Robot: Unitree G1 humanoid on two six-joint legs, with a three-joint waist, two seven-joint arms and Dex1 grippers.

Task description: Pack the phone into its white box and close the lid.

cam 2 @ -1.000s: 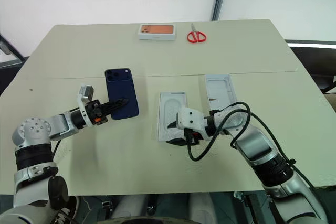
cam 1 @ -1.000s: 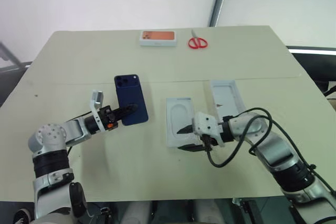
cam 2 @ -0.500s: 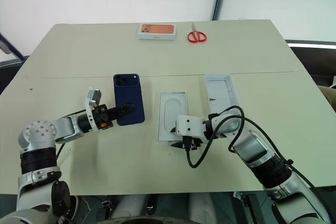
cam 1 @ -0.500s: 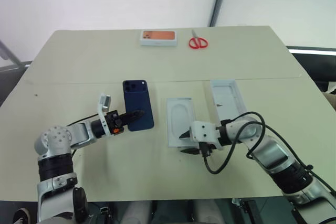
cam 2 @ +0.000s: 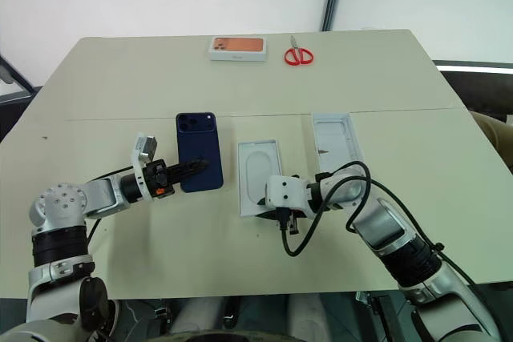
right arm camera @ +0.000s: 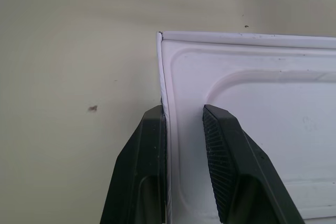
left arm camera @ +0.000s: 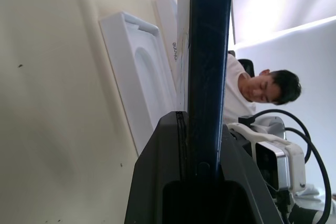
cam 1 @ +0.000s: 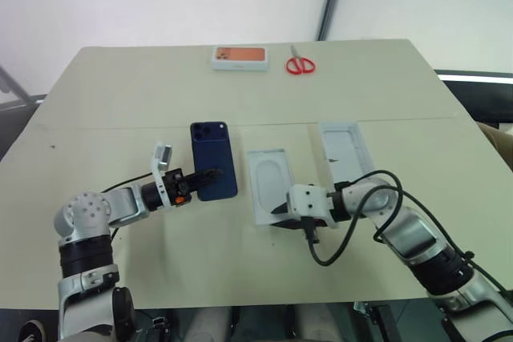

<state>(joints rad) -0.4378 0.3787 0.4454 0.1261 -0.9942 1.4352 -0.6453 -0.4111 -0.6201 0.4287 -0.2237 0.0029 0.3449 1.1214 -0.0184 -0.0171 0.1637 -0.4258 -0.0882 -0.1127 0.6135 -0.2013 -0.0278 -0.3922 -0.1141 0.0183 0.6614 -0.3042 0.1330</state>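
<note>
On the pale surface (cam 1: 120, 102) in front of you, the left gripper (cam 1: 210, 175) has its jaws clamped tight on the left long edge of the phone (cam 1: 214, 159), which faces you with its dark blue back and its camera bump at the far corner. From the left wrist view you see the phone edge-on between the two black fingers (left arm camera: 157, 182), with the surface to one side of it.

Just to the right of the phone lies the white box base with its oval recess. Your right gripper (cam 1: 279, 218) sits at the near end of that base. In the right wrist view the jaws stand a narrow gap apart, one finger (right arm camera: 149, 150) outside the base's raised edge near its corner and the other finger (right arm camera: 223, 150) on the inside, so the rim lies between them; you cannot tell whether they press it yet.

The white box's lid lies open side up further right, beside the base and apart from both grippers. At the far edge of the surface you have a white box with an orange picture (cam 1: 240, 57) and red scissors (cam 1: 300, 63) near it. A person (left arm camera: 260, 87) shows in the background of the left wrist view.
</note>
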